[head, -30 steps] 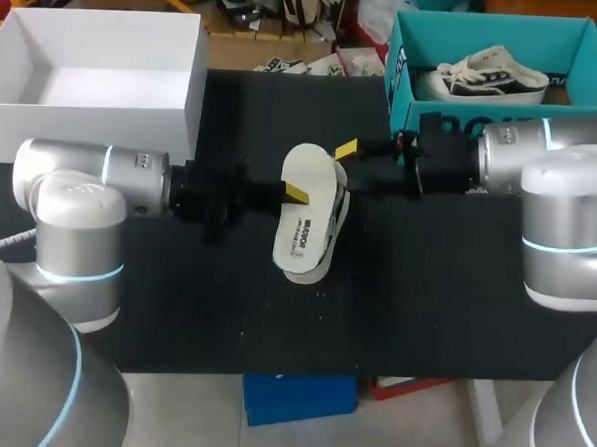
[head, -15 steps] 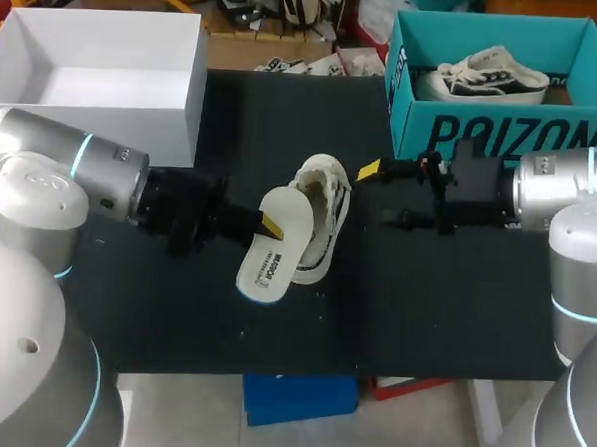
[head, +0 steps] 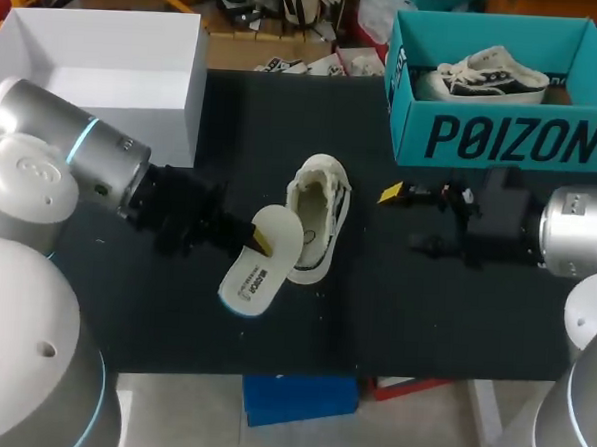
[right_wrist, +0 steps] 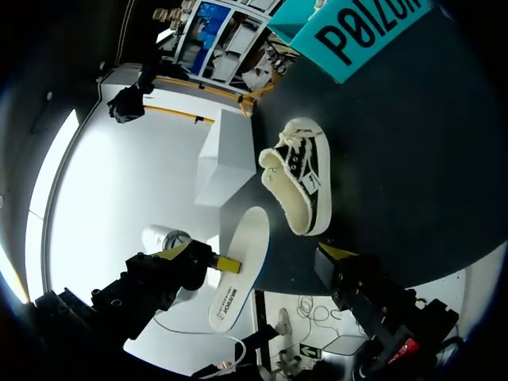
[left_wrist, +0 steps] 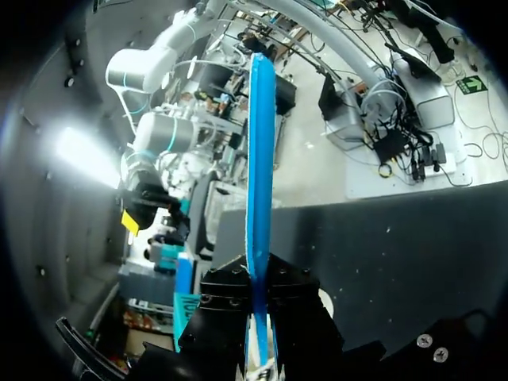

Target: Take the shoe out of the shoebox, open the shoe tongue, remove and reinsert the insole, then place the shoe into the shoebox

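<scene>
Left pincer [head: 262,241] clamps the insole [head: 256,274], edge-on blue in its wrist view; right pincer [head: 404,221] seems open.

Matt black table [head: 424,320], canvas shoe [head: 328,235], smooth pale insole [head: 261,272], teal cardboard shoebox [head: 503,139]

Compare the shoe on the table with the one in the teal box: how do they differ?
Table shoe lies out on the table, opening up; boxed shoe sits in the teal box, side showing. Table shoe's insole is out, clamped in the left gripper; boxed shoe's insole isn't visible. Both: white with black side trim.
</scene>
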Robot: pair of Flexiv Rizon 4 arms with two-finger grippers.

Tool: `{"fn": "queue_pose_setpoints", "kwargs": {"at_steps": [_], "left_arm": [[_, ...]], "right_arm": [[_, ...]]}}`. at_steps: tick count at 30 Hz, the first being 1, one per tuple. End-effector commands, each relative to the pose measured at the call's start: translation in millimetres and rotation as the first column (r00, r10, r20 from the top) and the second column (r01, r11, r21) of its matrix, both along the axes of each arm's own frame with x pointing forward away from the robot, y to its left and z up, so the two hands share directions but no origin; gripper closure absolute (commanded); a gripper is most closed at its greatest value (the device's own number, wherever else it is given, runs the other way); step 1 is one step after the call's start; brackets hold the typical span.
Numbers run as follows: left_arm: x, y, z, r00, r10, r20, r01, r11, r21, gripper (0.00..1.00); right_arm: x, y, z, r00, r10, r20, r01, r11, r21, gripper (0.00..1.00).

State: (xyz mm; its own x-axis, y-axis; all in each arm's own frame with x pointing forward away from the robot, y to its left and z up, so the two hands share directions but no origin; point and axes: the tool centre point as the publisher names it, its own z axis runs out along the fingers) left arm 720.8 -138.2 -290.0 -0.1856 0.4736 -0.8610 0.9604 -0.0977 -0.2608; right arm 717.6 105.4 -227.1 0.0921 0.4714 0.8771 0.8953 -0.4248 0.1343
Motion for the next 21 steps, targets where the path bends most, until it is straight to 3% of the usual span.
{"fn": "queue_pose_setpoints", "kwargs": {"at_steps": [1, 14, 21], "left_arm": [[1.5, -1.9, -0.6, 1.0, -0.021, -0.004, 0.021, 0.999, 0.039, 1.0], [-3.7, -10.6, -11.8, 0.997, -0.062, -0.042, 0.065, 0.994, 0.088, 1.0], [3.1, -16.9, -33.0, 0.992, -0.115, -0.061, 0.123, 0.979, 0.163, 1.0]], "right_arm": [[-15.1, -7.3, 3.7, 0.999, -0.045, 0.019, 0.045, 0.999, -0.008, 0.0], [-22.7, -10.2, 8.4, 1.0, -0.025, 0.013, 0.025, 1.0, -0.011, 0.0], [-22.7, -10.2, 8.4, 1.0, -0.025, 0.013, 0.025, 1.0, -0.011, 0.0]]}}
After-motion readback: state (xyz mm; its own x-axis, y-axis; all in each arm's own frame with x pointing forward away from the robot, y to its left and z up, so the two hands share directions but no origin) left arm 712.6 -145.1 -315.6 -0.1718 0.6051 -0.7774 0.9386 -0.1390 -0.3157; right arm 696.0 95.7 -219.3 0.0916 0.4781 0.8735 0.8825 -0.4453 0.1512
